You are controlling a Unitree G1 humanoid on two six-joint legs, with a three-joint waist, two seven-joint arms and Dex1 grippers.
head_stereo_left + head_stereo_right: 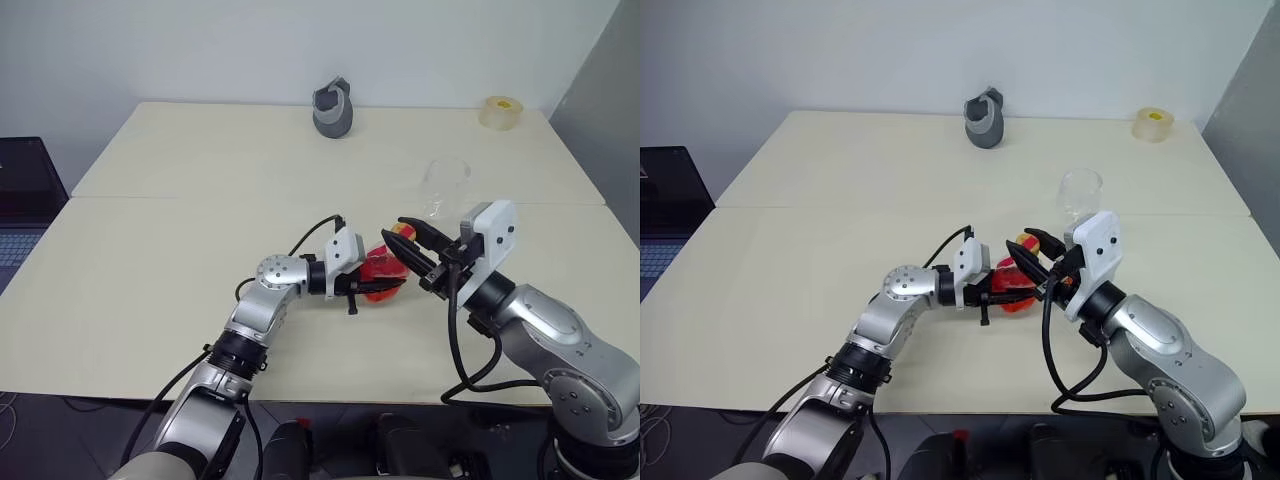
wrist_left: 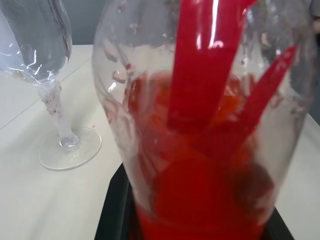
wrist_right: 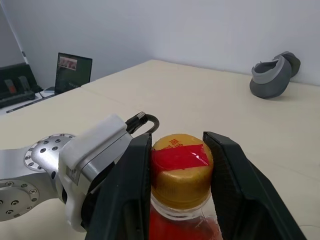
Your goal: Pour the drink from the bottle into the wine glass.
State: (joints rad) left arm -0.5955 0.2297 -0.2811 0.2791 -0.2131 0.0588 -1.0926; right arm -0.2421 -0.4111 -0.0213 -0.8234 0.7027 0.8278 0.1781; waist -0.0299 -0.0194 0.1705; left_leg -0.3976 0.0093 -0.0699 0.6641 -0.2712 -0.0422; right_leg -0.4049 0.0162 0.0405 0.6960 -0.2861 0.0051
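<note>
Right wrist view shows right hand fingers flanking the bottle cap.

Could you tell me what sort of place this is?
Probably an office or lab test space: plain cream tables against a white wall, and a laptop at the side.

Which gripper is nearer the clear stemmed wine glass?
Right. The right gripper sits at the bottle's cap just before the wine glass; the left gripper is farther back.
</note>
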